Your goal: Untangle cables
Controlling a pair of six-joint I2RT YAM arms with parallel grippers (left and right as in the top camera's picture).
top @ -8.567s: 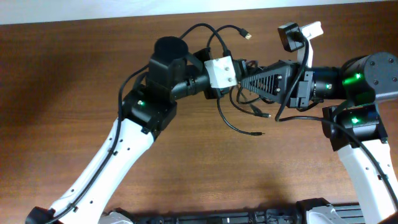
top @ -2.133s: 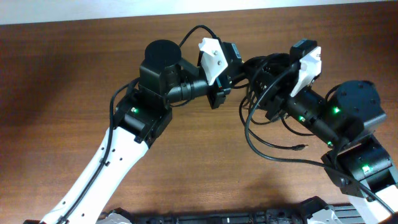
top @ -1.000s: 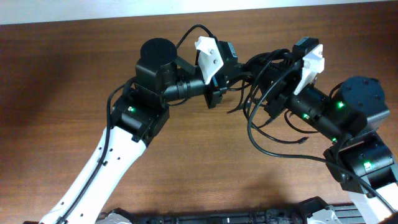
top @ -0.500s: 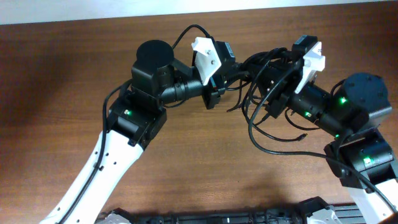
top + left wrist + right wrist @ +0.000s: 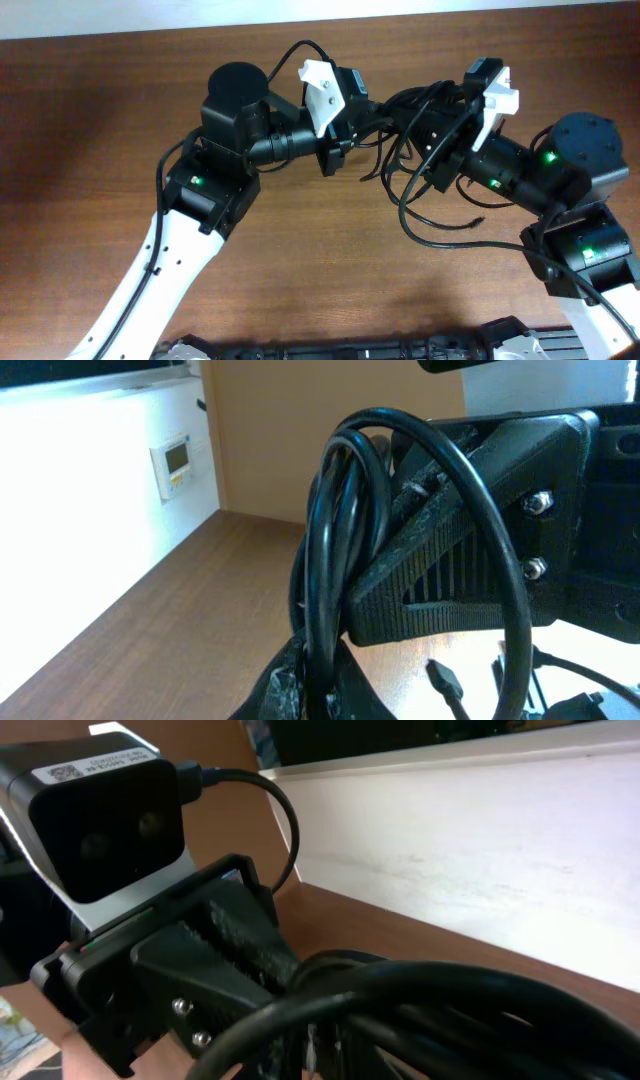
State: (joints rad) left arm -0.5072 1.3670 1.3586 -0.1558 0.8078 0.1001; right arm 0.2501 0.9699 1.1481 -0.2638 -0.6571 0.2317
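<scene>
Several thin black cables (image 5: 408, 100) form a tangled bundle held up between my two grippers above the brown table (image 5: 90, 130). Loops hang down from it, and one plug end (image 5: 484, 222) dangles low on the right. My left gripper (image 5: 375, 122) is shut on the bundle from the left. In the left wrist view the cables (image 5: 340, 560) rise out of its jaws (image 5: 320, 685). My right gripper (image 5: 414, 128) is shut on the same bundle from the right. In the right wrist view the cables (image 5: 430, 995) cross its jaws (image 5: 330, 1045).
The two grippers almost touch. The right finger (image 5: 470, 560) fills the left wrist view, and the left wrist camera (image 5: 105, 810) looms in the right wrist view. A white wall (image 5: 480, 830) runs along the table's far edge. Loose plug ends (image 5: 445, 685) hang below.
Both grippers have lifted the bundle off the table. In the last second my left arm has shifted left, and the hanging loops have shifted slightly left.
</scene>
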